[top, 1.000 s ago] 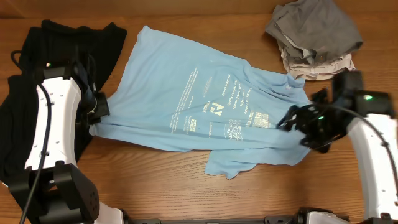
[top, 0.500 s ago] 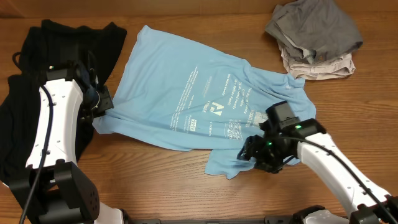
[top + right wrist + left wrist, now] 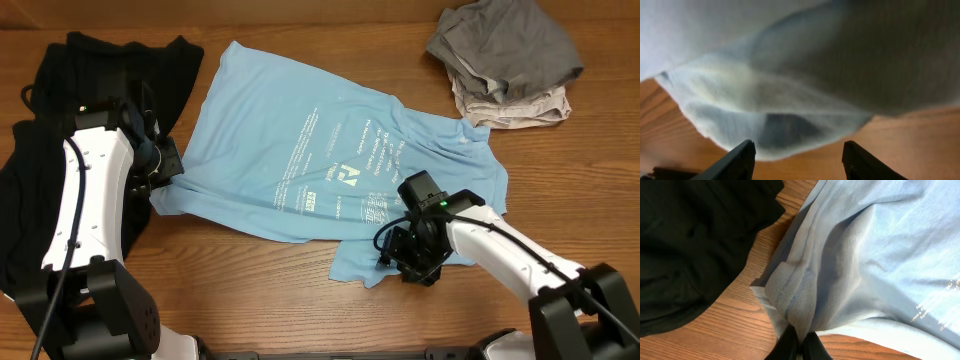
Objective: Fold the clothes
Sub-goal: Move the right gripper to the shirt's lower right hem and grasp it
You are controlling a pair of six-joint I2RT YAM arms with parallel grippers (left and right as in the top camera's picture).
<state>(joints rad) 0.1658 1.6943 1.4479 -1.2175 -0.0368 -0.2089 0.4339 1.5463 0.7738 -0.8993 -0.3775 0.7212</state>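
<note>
On the tabletop [image 3: 260,295] the T-shirt [image 3: 330,170] lies spread, its left edge pinched in the closed left tool [image 3: 799,346], while the right tool [image 3: 799,157] has swung in from the right side to the lower edge, jaws narrowing but gripping nothing yet, probably lining up the next fold.

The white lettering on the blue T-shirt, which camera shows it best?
The overhead view: nearly the whole block of white lettering lies open across the middle of the blue T-shirt. The left wrist view catches only a few letters at its right edge; the right wrist view shows just a cloth edge, no print.
</note>
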